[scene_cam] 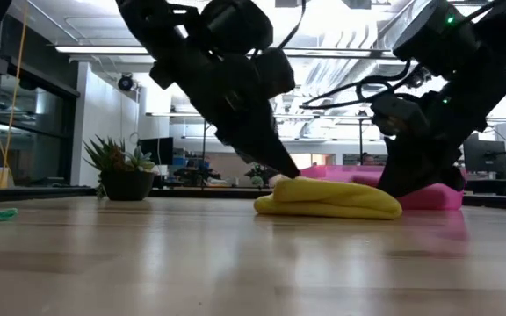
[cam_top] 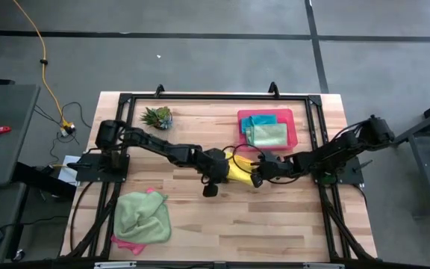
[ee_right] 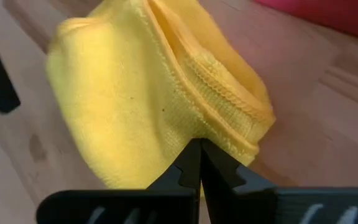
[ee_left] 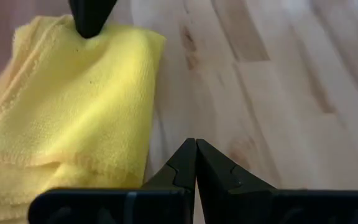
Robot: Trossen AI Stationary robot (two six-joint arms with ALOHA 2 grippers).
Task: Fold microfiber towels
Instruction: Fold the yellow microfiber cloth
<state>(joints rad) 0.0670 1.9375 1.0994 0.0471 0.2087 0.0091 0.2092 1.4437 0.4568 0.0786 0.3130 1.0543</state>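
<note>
Left tool (cam_top: 234, 170) closed and empty, right tool (cam_top: 256, 177) closed, both at folded yellow fuzzy microfiber towel (cam_top: 239, 172), middle of wooden tabletop (cam_top: 275, 217).

The folded towel (cam_top: 239, 172) at mid-bench was bright yellow. A light green towel (cam_top: 142, 217) lay crumpled over a pink one (cam_top: 128, 243). The tray (cam_top: 293, 128) was pink, carrying a teal towel (cam_top: 261, 119) beneath another light green one (cam_top: 269, 134). The bench (cam_top: 222, 217) showed pale wood planks with darker grain streaks. Both end effectors, left (cam_top: 210, 191) and right (cam_top: 257, 180), were black. The plant (cam_top: 156, 116) was spiky green.
</note>
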